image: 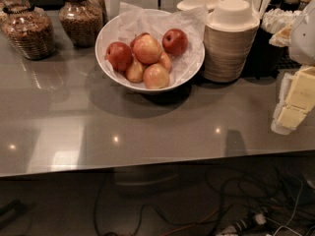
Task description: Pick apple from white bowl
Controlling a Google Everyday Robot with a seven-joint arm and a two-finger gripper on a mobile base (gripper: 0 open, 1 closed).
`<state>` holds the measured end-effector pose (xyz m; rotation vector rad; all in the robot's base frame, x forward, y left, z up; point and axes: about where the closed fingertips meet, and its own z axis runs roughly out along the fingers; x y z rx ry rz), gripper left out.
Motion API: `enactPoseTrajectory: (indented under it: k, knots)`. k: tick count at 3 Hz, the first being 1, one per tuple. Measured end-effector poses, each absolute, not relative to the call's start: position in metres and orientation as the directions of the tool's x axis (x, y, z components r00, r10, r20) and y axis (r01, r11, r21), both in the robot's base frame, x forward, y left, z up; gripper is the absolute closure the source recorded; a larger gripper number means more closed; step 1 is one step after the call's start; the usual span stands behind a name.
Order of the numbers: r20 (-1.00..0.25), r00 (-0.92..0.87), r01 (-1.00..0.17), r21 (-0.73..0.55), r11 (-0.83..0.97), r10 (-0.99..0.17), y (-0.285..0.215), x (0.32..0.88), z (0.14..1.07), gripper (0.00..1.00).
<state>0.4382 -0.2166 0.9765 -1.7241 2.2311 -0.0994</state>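
1. A grey, glossy counter point(147, 132) fills most of the view, and its front edge runs across the lower part.
2. The white bowl point(104, 41) stands on the counter, left of centre toward the back. It is wide, shallow and lined with crinkled white paper point(189, 23).
3. A tall stack of beige bowls point(226, 53) stands just to the right of the white bowl, with its top one turned upside down.
4. The gripper point(295, 100), cream-yellow and white, comes in at the right edge over the counter's right end. It is well apart from the white bowl and holds nothing that I can see. It is spread open.
5. Two glass jars point(29, 31) of brown dry food stand at the back left, the second jar point(81, 16) nearer the bowl.
6. About six apples point(147, 48) are piled in the white bowl on the paper, red and yellow-red, touching one another.
7. Dark cables point(236, 215) lie on the floor below the counter.
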Motion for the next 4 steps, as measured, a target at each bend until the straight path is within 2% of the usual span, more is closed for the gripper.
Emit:
enactPoseTrajectory:
  k: [1, 2, 4]
  knots:
    - [-0.207, -0.221, -0.931, -0.247, 0.270, -0.953, -0.216, 0.438, 0.976, 0.00]
    - [-0.274, -0.217, -0.912, -0.284, 0.294, -0.937, -0.204, 0.449, 0.980, 0.00]
    - [-0.497, -0.184, -0.841, -0.367, 0.398, -0.848, -0.127, 0.508, 1.003, 0.00]
